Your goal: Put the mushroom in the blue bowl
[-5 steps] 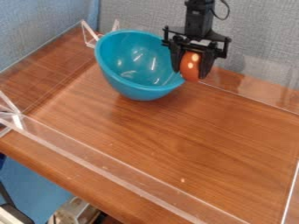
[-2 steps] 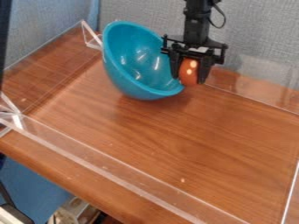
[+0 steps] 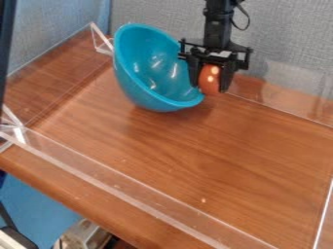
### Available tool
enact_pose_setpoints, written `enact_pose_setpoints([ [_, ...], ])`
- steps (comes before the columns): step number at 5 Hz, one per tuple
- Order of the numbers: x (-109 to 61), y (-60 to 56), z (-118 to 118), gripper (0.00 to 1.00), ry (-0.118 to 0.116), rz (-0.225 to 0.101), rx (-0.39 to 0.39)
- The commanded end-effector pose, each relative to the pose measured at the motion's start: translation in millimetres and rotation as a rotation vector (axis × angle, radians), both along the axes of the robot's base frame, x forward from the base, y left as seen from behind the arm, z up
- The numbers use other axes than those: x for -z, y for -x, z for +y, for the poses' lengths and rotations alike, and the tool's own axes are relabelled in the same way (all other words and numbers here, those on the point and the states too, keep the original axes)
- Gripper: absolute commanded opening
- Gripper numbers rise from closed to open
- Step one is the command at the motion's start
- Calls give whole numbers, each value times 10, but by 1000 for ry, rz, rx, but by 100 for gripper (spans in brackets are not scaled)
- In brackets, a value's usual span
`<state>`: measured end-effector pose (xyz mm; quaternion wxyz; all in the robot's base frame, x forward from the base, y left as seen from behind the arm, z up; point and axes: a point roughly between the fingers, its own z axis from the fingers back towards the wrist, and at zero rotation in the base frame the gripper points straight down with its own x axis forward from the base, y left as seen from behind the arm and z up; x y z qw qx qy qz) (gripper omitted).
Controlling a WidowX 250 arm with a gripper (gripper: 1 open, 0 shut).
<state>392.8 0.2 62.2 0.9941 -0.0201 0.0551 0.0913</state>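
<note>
The blue bowl (image 3: pixel 156 70) is a glossy turquoise bowl at the back of the wooden table, tipped up on its side with its opening facing right and toward me. My black gripper (image 3: pixel 211 78) hangs just right of the bowl's rim, shut on the mushroom (image 3: pixel 209 79), whose reddish-orange cap shows between the fingers. The mushroom hangs close above the table beside the bowl's lower right edge; whether the gripper touches the rim I cannot tell.
A wooden tabletop (image 3: pixel 182 146) is fenced by low clear acrylic walls (image 3: pixel 156 185). A blue-grey backdrop stands behind it, and the front left corner drops off to the floor.
The bowl has tipped up further onto its side, its left rim rising. The gripper with the mushroom has shifted slightly left and down against the bowl's right edge, then held still.
</note>
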Motion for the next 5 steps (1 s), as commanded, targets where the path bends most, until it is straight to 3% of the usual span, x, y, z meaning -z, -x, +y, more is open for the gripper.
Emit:
enact_pose_setpoints([
  [1,-209,-85,69,0,3,-64,-34],
  [5,-225,-93,72,0,5,-52,-98],
])
